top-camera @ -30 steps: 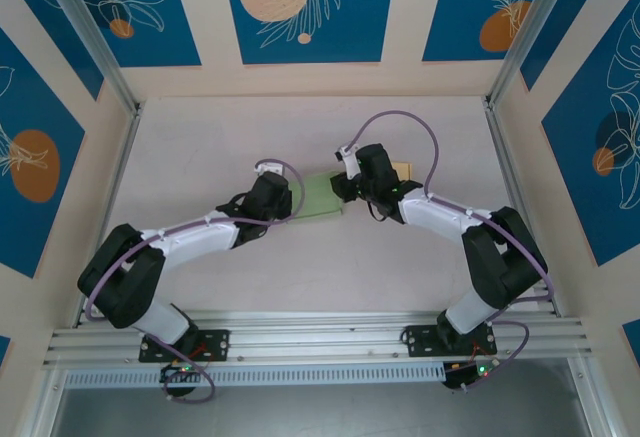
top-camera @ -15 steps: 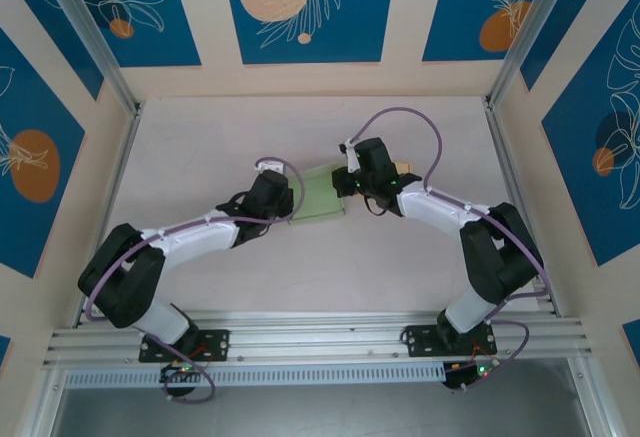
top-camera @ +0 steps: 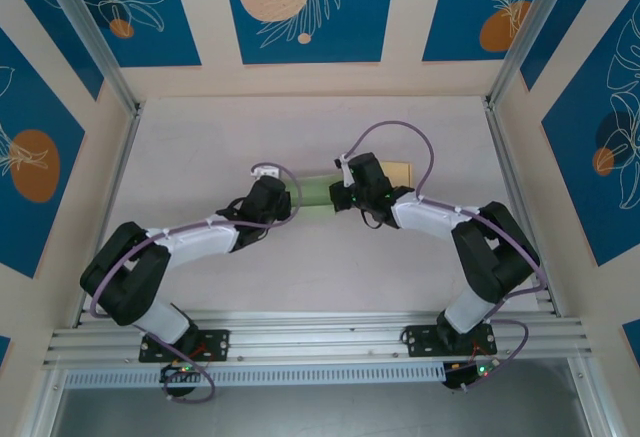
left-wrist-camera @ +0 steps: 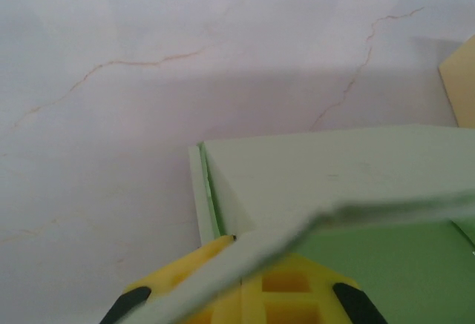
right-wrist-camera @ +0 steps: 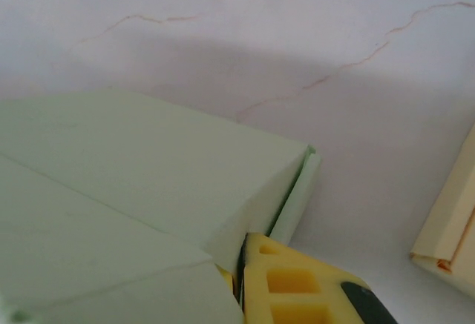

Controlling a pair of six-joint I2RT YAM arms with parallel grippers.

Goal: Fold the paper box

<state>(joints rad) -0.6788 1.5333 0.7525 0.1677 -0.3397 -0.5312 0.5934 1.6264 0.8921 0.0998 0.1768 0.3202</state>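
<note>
Mid-fold, midway between the table's [top-camera: 200,137] side edges: pinching the green paper box [top-camera: 317,194] at opposite ends with left gripper [top-camera: 292,200] and right gripper [top-camera: 340,195] clamped tight. Next, probably calls for pressing raised panels inward along creases.

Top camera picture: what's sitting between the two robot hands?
The green paper box lies between the left hand and right hand, each closed on an edge, in the top view.
</note>
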